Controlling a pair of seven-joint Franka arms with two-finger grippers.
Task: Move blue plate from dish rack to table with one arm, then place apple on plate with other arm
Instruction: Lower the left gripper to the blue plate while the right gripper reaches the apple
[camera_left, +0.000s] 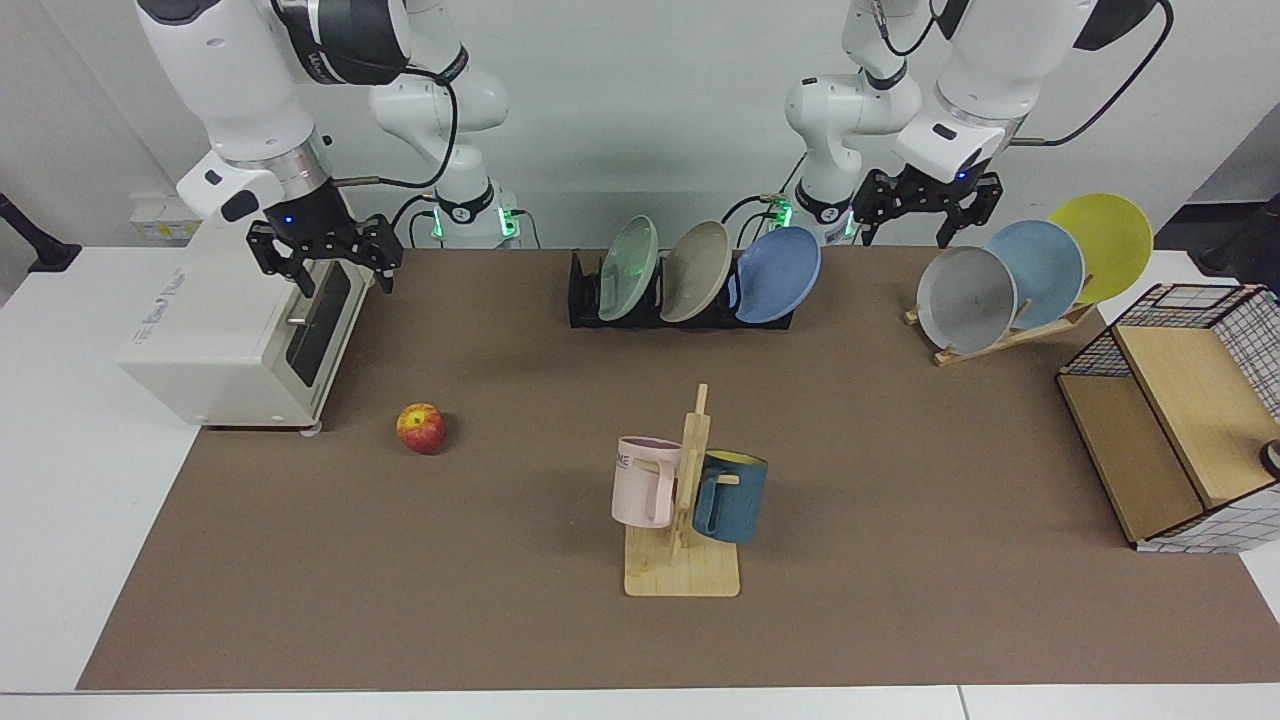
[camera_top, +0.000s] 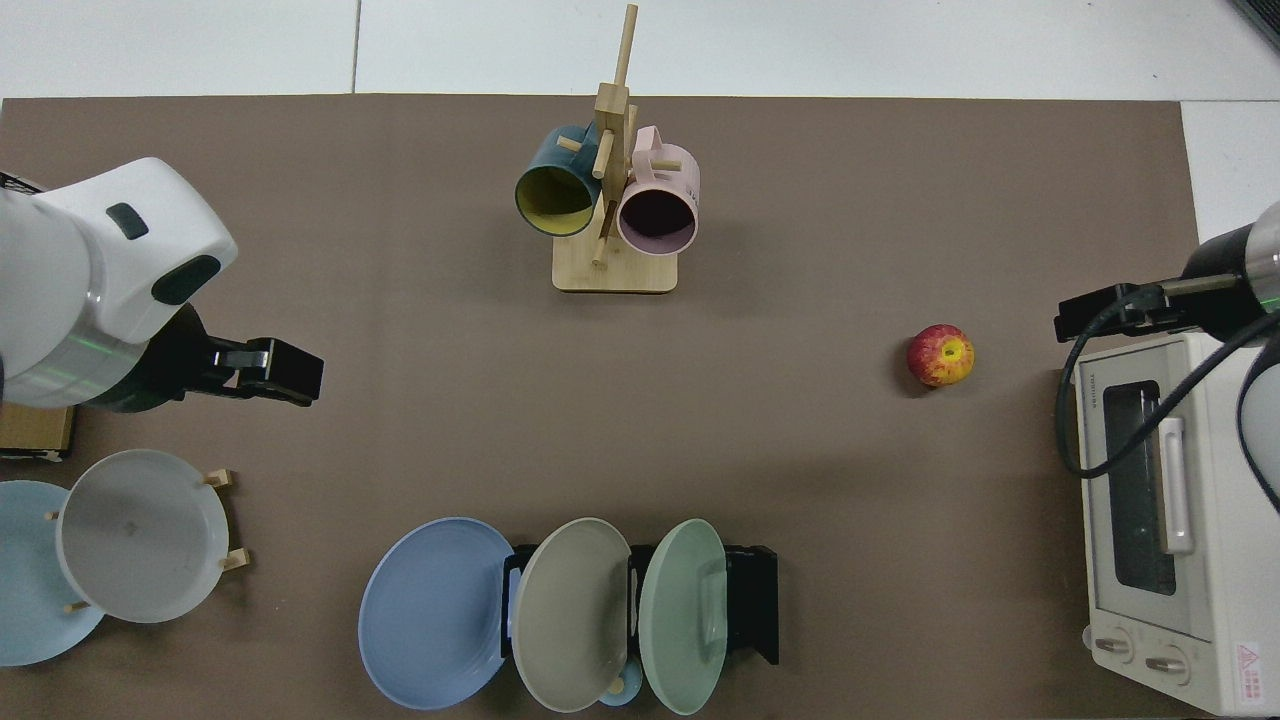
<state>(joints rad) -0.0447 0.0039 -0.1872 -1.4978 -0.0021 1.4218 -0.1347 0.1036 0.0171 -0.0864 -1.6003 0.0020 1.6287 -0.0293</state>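
Facing view, left to right. The right arm's black two-finger claw (camera_left: 338, 268) hangs with fingers spread, holding nothing, above the front of a cream toaster oven (camera_left: 240, 345) at the table's edge. The small round apple, red with yellow patches (camera_left: 421, 428), lies on the large brown mat covering the white table (camera_left: 900, 600), just beside the oven and well apart from both claws. A light-wood mug stand (camera_left: 685, 540) near the centre carries a pink mug (camera_left: 645, 482) and a dark teal mug (camera_left: 732, 496). Behind it, the low black slotted dish rack (camera_left: 585, 295) holds three tilted plates: pale green, beige, and the round matte periwinkle-blue plate (camera_left: 778, 274) in the end slot. The left arm's black claw (camera_left: 925, 212) hangs spread and empty, between the dish rack and a slanted wooden rack (camera_left: 1010, 335) bearing grey, sky-blue and yellow plates. A wire-and-wood basket (camera_left: 1180, 440) stands at far right.
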